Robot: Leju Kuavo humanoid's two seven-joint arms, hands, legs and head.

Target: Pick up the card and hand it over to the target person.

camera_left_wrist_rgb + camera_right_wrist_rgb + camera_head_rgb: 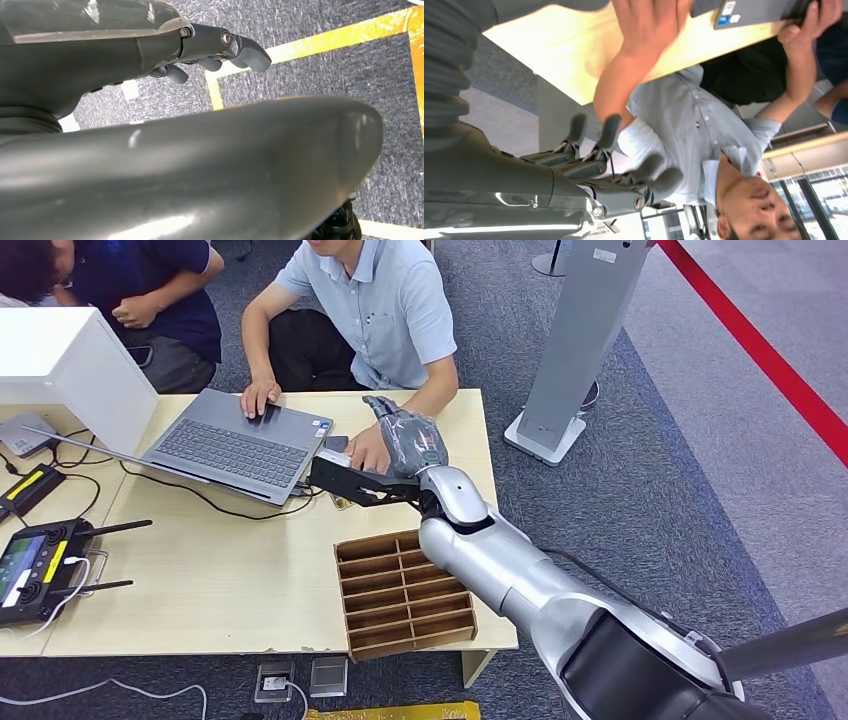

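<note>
My right hand (405, 438) is raised over the far right part of the wooden table (230, 570), just in front of the person in the light blue shirt (385, 310). In the right wrist view its fingers (609, 132) are spread with nothing between them. The person's hand (368, 452) rests on the table right beside mine, also seen as the person's hand (644, 30). A small dark flat thing (337, 443) lies by that hand at the laptop's corner; I cannot tell if it is the card. My left hand (220, 52) hangs over the carpet, fingers loosely bent, holding nothing.
A brown slotted organiser (405, 595) stands at the table's near right edge under my right arm. An open laptop (235, 445), cables, a remote controller (35, 560) and a white box (70, 360) fill the left. A second person (150, 290) sits at the far left. A grey stand (575, 340) rises to the right.
</note>
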